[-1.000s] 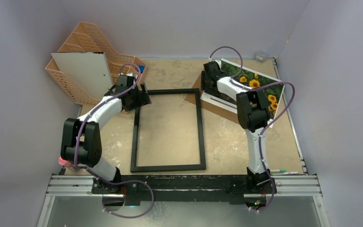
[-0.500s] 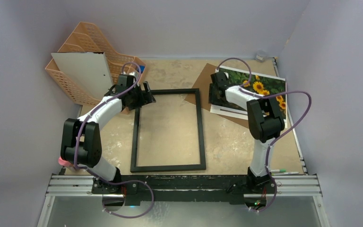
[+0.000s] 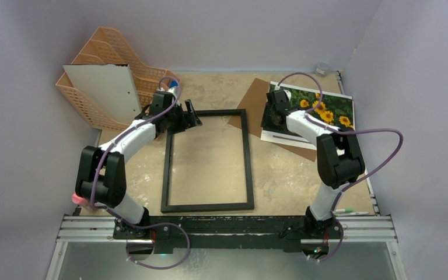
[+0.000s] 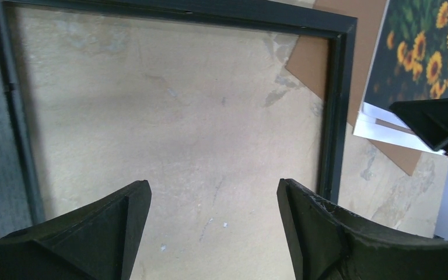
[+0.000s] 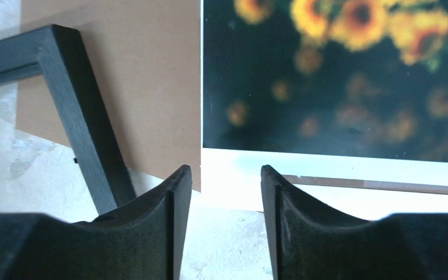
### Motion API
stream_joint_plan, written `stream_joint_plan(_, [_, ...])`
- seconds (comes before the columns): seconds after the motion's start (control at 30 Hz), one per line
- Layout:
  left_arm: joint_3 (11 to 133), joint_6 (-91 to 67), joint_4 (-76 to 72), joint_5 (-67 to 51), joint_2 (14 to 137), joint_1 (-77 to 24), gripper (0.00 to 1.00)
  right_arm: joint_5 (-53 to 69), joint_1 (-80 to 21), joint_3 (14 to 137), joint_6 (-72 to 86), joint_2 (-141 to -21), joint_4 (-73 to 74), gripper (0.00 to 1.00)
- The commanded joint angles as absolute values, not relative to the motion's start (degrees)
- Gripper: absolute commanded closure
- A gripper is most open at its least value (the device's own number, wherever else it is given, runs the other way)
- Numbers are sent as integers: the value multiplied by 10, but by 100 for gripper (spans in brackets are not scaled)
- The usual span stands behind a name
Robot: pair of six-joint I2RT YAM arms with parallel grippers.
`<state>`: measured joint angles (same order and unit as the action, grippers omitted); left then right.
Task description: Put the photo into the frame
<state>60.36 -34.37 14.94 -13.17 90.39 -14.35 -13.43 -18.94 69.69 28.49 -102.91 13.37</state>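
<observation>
So right now the frame (image 3: 251,157) is lying flat in the middle of the worktop (image 3: 280,175), long sides running from the near edge to the far edge, and you can see the worktop surface straight through it. The photo (image 3: 329,108), the sunflower print, isn't in it. It's over toward the far right corner of the worktop, lying on a white sheet (image 3: 280,138) that sticks out along its near side, and both of those sit on a brown board (image 3: 249,104). The frame's far right corner overlaps that brown board a bit. The right gripper (image 5: 224,172) is down at the left end of the stack, right by the near-left corner of the white sheet. Its fingers are only partly apart with a clear gap between them, and that corner lines up with the gap. Nothing looks pinched, though I honestly can't tell whether a finger is touching the sheet. The left gripper (image 4: 213,186) is spread wide and holding nothing, hovering over the frame's far left corner and looking down through the opening. Off at the far left corner of the worktop there's an orange basket organiser (image 3: 84,102) with a white board (image 3: 105,87) leaning in it.
</observation>
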Motion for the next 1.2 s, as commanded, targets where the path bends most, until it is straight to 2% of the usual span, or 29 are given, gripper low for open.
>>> stream_joint_plan(0.0, [614,-369,109,-152,886,-166,17,-143,-187,674,300,-1017,153,53])
stream_joint_plan(0.23, [625,-388,94,-156,905,-206,17,-133,-187,664,304,-1036,145,64])
stream_joint_plan(0.6, [661,-398,85,-172,940,-244,17,-152,-186,691,298,-1104,121,65])
stream_joint_plan(0.9, [693,-392,84,-176,965,-252,17,-190,-179,769,289,-1168,103,57])
stream_joint_plan(1.17, [722,-389,78,-193,993,-262,17,-120,-170,847,244,-1207,49,48])
